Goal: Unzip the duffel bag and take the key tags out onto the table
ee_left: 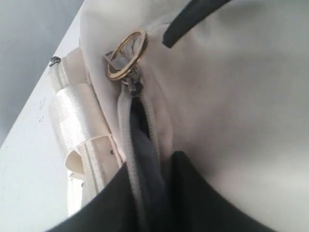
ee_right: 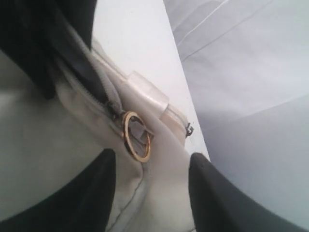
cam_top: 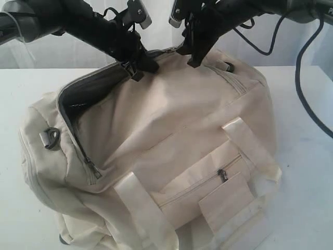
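The duffel bag [cam_top: 156, 120] fills mid-frame on the table [cam_top: 307, 198]; its zip opening [cam_top: 86, 91] lies upper left, the front pocket [cam_top: 203, 187] lower right; the left gripper [cam_top: 138, 70] sits at the opening's upper end, top centre; the right gripper [cam_top: 188, 57] just right of it.

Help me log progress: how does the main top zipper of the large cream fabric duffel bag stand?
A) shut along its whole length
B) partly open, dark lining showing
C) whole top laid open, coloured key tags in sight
B: the large cream fabric duffel bag has its top zipper parted at one end, baring dark grey lining; no key tags show.
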You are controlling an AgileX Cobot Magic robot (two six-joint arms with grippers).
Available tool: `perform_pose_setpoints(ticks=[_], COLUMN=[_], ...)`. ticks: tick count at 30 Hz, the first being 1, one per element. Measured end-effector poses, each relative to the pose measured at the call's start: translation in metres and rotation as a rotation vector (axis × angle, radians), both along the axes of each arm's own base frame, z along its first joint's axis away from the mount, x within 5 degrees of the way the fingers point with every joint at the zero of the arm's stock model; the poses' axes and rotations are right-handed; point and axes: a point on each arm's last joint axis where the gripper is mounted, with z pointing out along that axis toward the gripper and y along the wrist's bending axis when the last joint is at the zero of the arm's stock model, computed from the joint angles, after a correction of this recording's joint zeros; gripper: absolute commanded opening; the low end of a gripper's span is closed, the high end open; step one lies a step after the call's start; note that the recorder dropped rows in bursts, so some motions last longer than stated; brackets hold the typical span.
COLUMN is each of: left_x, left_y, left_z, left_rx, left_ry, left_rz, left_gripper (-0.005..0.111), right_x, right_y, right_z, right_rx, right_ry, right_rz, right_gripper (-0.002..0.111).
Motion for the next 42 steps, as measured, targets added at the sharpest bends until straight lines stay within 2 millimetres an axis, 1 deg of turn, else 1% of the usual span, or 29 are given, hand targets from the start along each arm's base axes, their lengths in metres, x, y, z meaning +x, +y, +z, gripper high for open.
perform_pose_setpoints(ticks=[4,8,11,14,22,27,38,42], left_x=[-0.001,-0.001,-0.001,-0.002,-0.003,-0.003,-0.003,-0.003], left_y=[0.0,0.0,0.0,0.0,0.0,0.0,0.0,0.0], left_z=[-0.001,-0.001,-0.001,-0.001,-0.001,-0.001,-0.001,-0.001], left_rx=[0.005,0.005,0.005,0.007,0.009,0.009,0.009,0.006], left_ry=[0.008,0.01,0.011,0.017,0.023,0.023,0.023,0.028], left_rz=[-0.009,-0.01,-0.012,-0.018,-0.023,-0.023,-0.022,-0.018], left_gripper=[0.0,0.0,0.0,0.0,0.0,0.0,0.0,0.0], right_x=[0.001,-0.002,-0.003,-0.002,0.0,0.001,0.003,0.006], right_y=[0.001,0.009,0.014,0.017,0.017,0.017,0.012,0.01], right_z=[0.001,-0.002,-0.008,-0.014,-0.013,-0.013,-0.015,-0.015], right_rx=[0.007,-0.007,-0.023,-0.028,-0.021,-0.028,-0.092,-0.094], right_ry=[-0.016,-0.024,-0.025,-0.018,-0.038,-0.049,-0.07,-0.069], right_rz=[-0.006,0.022,0.047,0.052,0.041,0.04,0.023,-0.07], right_gripper=[0.045,0.044,0.041,0.035,0.017,0.0,0.0,0.0])
